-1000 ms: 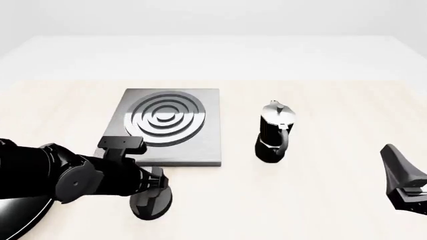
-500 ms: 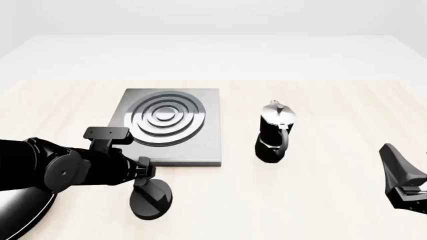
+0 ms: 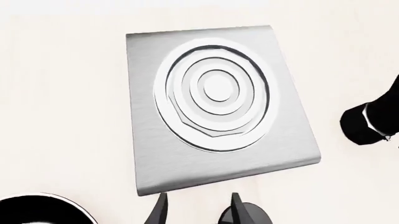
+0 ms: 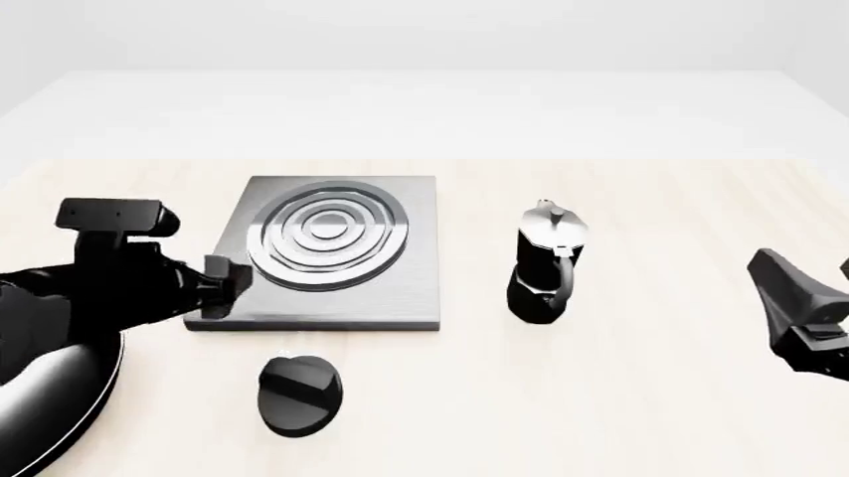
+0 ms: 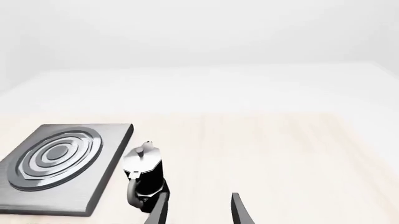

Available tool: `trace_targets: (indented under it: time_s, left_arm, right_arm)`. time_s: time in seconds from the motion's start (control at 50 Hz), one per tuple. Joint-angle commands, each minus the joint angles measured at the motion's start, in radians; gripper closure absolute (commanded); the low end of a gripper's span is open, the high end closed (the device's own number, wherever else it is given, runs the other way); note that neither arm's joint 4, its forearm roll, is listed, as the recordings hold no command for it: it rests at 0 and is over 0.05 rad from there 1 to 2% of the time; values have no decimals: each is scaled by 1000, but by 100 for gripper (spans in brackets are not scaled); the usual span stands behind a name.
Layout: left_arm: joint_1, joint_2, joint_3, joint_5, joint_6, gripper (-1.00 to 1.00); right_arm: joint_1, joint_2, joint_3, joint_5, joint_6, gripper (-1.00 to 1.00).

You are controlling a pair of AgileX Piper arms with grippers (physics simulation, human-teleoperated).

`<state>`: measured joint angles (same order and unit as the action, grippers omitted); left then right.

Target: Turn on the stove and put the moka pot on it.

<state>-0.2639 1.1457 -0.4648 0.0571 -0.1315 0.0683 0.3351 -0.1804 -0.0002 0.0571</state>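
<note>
The stove (image 4: 332, 253) is a flat grey plate with silver burner rings, left of centre; it fills the left wrist view (image 3: 218, 107). Its black ridged knob (image 4: 300, 395) lies on the table in front of it, free. The moka pot (image 4: 544, 263), black with a silver lid, stands upright to the right of the stove and shows in the right wrist view (image 5: 145, 175). My left gripper (image 4: 219, 288) is open and empty at the stove's front left corner, above and behind the knob. My right gripper (image 4: 785, 293) is open and empty, well to the right of the pot.
A glossy black frying pan (image 4: 47, 412) sits at the front left corner under my left arm, and its rim shows in the left wrist view (image 3: 37, 210). Pale wooden table (image 4: 637, 397) spreads around the pot and in front of it.
My left gripper has come off the knob and moved up and to the left, leaving the knob uncovered. My right gripper has shifted slightly upward.
</note>
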Motion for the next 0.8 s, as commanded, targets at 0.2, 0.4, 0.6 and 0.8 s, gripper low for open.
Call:
trace_targets:
  time_s: [0.2,0.4,0.6,0.8]
  left_arm:
    - [289,-809,221,-100,62,-100]
    - [331,-1009,420,-147,69,-100]
    - [293,-1061,454,-145,87,-100]
    - [288,-1028,454,-165,76,-100]
  right_arm:
    - [60,94,-272,352,73,-100]
    - [112,170,-389,435,71,-100]
    - [192,264,-417,412,74,-100]
    - [250,346,-408,355,69,-100]
